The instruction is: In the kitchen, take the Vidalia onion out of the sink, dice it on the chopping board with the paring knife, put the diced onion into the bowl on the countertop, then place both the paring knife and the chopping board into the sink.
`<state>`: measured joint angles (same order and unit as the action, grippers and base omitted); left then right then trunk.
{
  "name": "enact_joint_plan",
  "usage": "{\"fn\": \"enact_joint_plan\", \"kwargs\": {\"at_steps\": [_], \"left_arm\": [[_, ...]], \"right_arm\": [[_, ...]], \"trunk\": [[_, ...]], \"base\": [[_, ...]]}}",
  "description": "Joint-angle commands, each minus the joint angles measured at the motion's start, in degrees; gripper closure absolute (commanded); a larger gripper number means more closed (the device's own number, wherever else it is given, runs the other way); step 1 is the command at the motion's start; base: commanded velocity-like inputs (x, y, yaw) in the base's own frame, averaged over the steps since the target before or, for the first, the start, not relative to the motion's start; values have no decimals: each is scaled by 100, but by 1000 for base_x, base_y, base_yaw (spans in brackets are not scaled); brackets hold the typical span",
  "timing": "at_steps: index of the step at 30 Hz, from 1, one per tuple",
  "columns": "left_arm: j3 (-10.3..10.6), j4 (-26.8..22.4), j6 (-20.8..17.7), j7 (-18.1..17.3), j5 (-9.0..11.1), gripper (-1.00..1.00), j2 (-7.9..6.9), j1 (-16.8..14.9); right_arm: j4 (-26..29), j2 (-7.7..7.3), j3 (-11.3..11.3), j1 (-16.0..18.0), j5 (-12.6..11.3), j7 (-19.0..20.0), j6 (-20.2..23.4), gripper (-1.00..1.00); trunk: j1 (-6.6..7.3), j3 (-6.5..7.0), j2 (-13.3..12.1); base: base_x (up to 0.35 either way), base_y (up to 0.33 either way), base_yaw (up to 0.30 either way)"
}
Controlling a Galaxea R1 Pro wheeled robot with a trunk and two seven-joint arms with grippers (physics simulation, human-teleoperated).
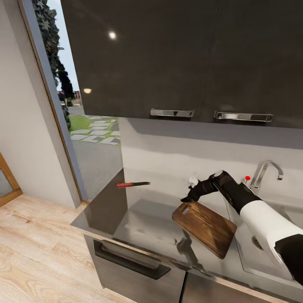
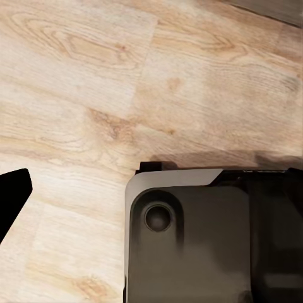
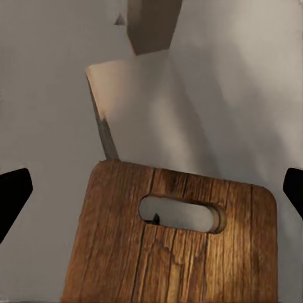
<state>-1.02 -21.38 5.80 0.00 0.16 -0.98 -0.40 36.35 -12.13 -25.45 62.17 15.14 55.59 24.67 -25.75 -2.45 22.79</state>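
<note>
The brown wooden chopping board [image 1: 205, 227] lies flat on the grey countertop [image 1: 143, 223], its slot handle end just under the right gripper [image 1: 188, 197] — the fingers spread wide. The paring knife [image 1: 133, 184] — red handle, dark blade — lies well off to the gripper's left, and the sink [image 1: 269, 256] sits on its other side.

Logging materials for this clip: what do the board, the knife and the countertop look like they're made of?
The board looks like dark-stained wood: brown grain lines run along it, around a slotted handle hole. The knife seems to have a dark metal blade and a reddish handle, wood or plastic; too small to tell. The countertop looks like polished grey stone or steel: it mirrors the arm and the wall.
</note>
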Motion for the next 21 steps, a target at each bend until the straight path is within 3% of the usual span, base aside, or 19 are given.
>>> {"fn": "enact_joint_plan", "kwargs": {"at_steps": [1, 4, 10, 15, 21], "left_arm": [[-8, 2, 17, 0, 1, -100, 1, -4], [-5, 5, 17, 0, 1, -100, 1, -4], [-3, 19, 23, 0, -6, -100, -7, -3], [-11, 27, 33, 0, -17, -100, -9, -4], [-6, 17, 35, 0, -24, -100, -12, -4]], "right_arm": [[12, -16, -14, 7, 26, 54, -15, -100], [12, -113, -13, 7, 51, 218, -155, -100], [12, -170, -24, 11, 109, 350, -363, -100], [5, -175, -25, 8, 703, 778, -856, -100], [5, -175, -24, 9, 913, 1031, -1109, -100]], "trunk": [[-4, -14, 13], [-4, -14, 13], [-4, -14, 13], [-4, -14, 13], [-4, -14, 13]], "base": [[0, 0, 0], [0, 0, 0], [0, 0, 0], [0, 0, 0], [0, 0, 0]]}}
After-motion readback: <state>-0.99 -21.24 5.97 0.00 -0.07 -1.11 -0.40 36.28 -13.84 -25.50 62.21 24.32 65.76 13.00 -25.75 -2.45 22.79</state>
